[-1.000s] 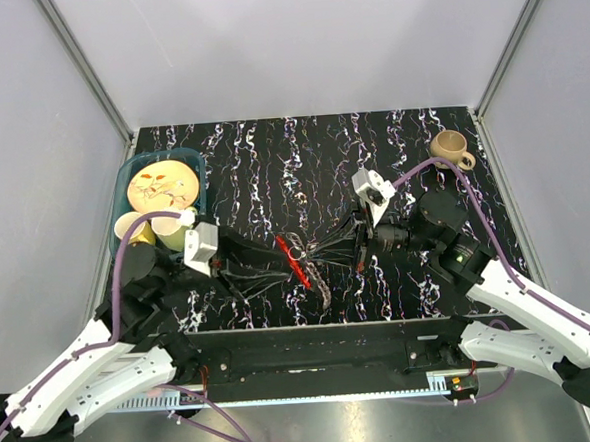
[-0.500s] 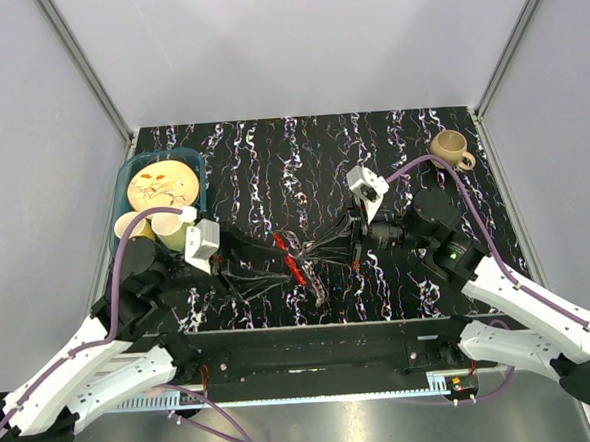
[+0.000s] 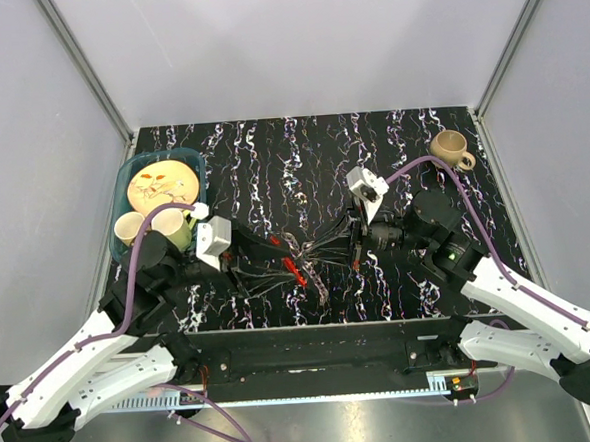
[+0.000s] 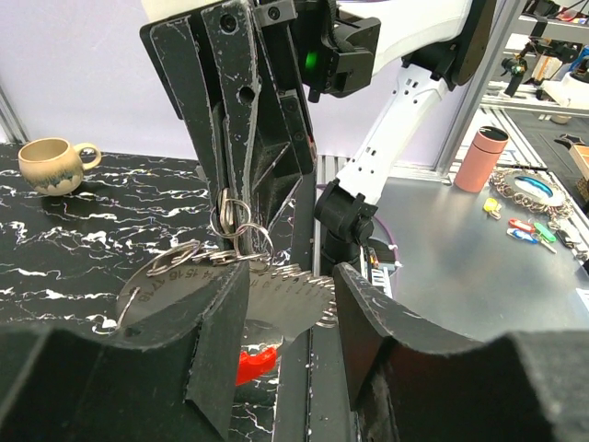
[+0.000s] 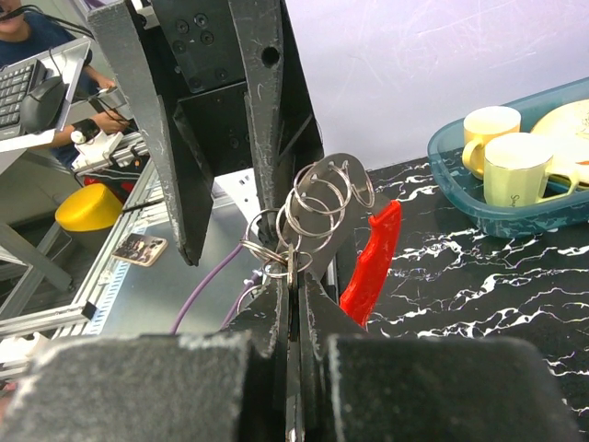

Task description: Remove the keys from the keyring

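The keyring [image 5: 317,207], a cluster of thin silvery loops, hangs between my two grippers above the black marbled table. My right gripper [image 5: 294,281] is shut on one loop, seen edge-on between its pads. A flat silvery key hangs from the loops, and a bright red curved piece [image 5: 373,258] hangs beside them. My left gripper [image 4: 290,276] is open, its fingers on either side of the flat key. In the top view the red piece [image 3: 293,271] sits between the left gripper [image 3: 278,262] and the right gripper [image 3: 312,250].
A teal tray [image 3: 123,186] with a yellow plate and two cups stands at the left edge of the table. A tan mug [image 3: 452,149] stands at the back right. Purple cables run along both arms.
My left arm has moved slightly right, its open fingers still around the key. My right gripper shifted slightly left with the keyring, and the red piece swung a little lower.
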